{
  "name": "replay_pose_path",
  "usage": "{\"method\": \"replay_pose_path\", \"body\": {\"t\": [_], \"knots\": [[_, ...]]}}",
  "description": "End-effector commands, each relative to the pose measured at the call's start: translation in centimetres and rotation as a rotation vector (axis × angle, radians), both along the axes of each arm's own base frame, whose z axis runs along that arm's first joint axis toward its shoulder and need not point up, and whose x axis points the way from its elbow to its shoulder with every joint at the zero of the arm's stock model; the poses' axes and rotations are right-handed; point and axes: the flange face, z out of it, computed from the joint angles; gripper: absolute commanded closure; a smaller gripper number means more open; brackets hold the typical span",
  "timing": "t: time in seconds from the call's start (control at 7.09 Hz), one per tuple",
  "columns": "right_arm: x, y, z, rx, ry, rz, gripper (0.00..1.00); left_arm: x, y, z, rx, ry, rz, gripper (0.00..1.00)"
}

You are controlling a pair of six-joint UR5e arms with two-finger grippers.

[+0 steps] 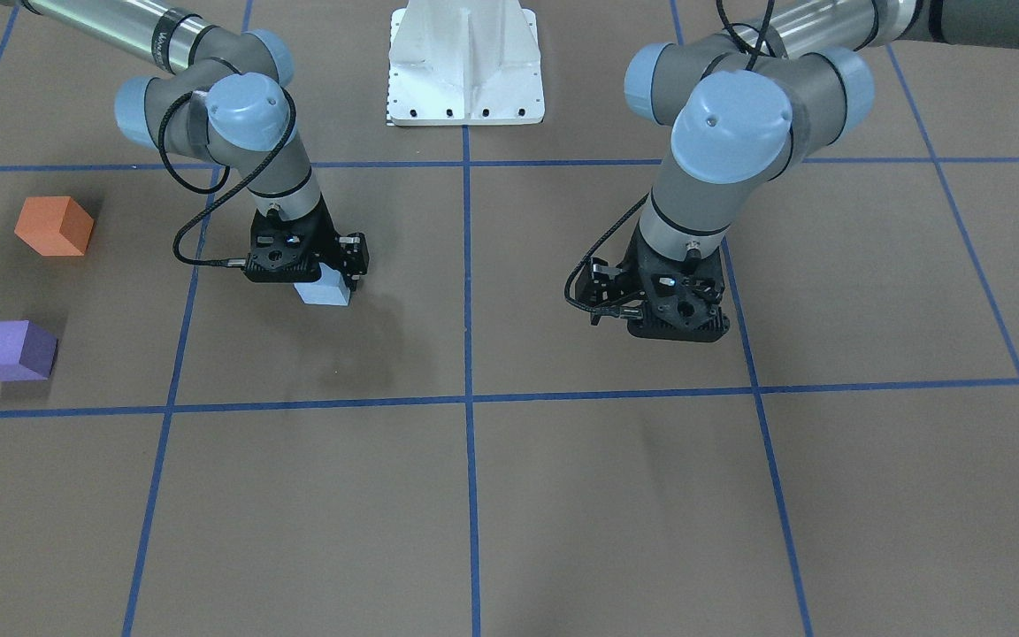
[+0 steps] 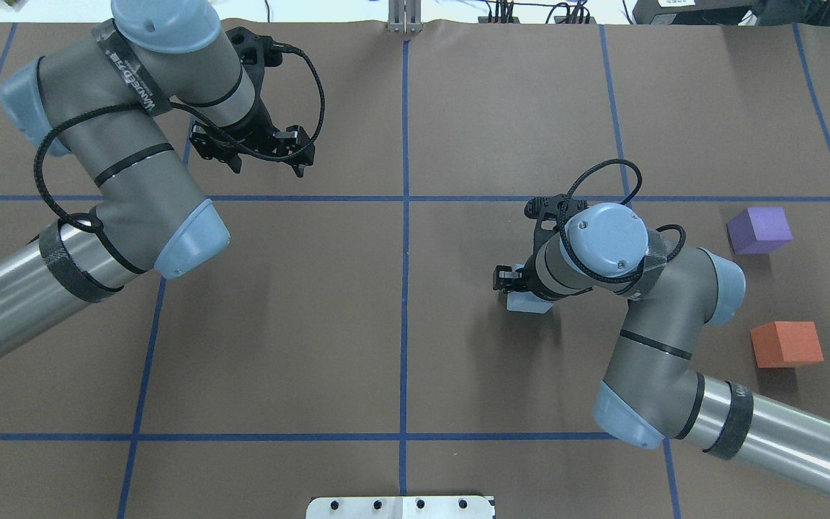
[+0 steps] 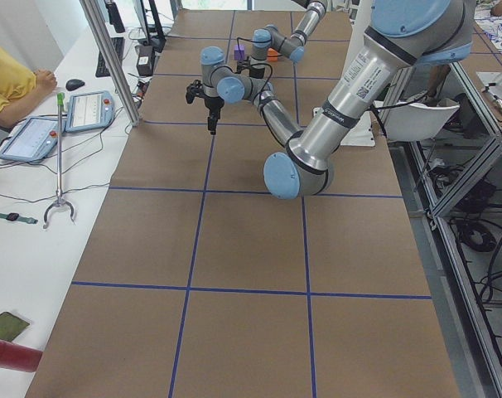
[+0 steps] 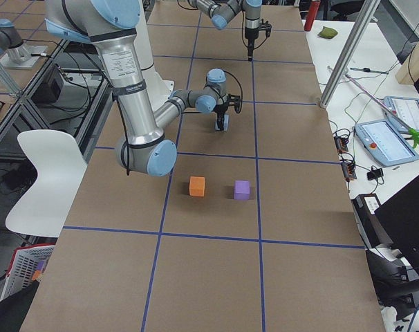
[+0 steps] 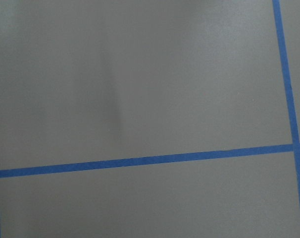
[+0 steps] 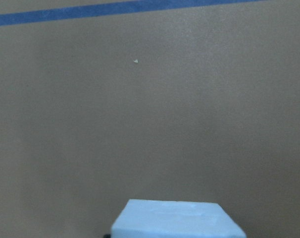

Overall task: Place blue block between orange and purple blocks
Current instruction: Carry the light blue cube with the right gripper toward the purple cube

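Note:
My right gripper (image 1: 334, 285) is closing around the light blue block (image 1: 324, 293) just above the brown table, right of centre in the overhead view (image 2: 529, 301). The block's top shows at the bottom of the right wrist view (image 6: 175, 220). The orange block (image 2: 786, 344) and the purple block (image 2: 759, 230) lie apart near the table's right end, with a gap between them, well to the right of the light blue block. My left gripper (image 2: 265, 160) hangs open and empty over the left part of the table.
Blue tape lines (image 2: 405, 216) divide the brown table into squares. The white robot base (image 1: 465, 66) stands at the robot's edge. The left wrist view shows only bare table and tape (image 5: 140, 161).

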Motion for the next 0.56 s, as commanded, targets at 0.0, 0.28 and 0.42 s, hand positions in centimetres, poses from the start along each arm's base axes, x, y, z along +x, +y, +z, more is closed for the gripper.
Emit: {"method": "replay_pose_path", "body": {"t": [0.0,0.28,0.42], "knots": [[2.8,-1.7,-0.9,-0.004,-0.026,0.028,1.0,0.1,0.0,0.1,0.002,0.001,0.002,0.0],[15.3,-2.4,3.2,-0.016,-0.047,-0.023,1.0,0.0,0.0,0.1,0.001,0.001,-0.001,0.0],[21.1,-1.1,7.6,0.008,-0.001,-0.079,1.0,0.1,0.0,0.1,0.0,0.001,0.0,0.0]]}}
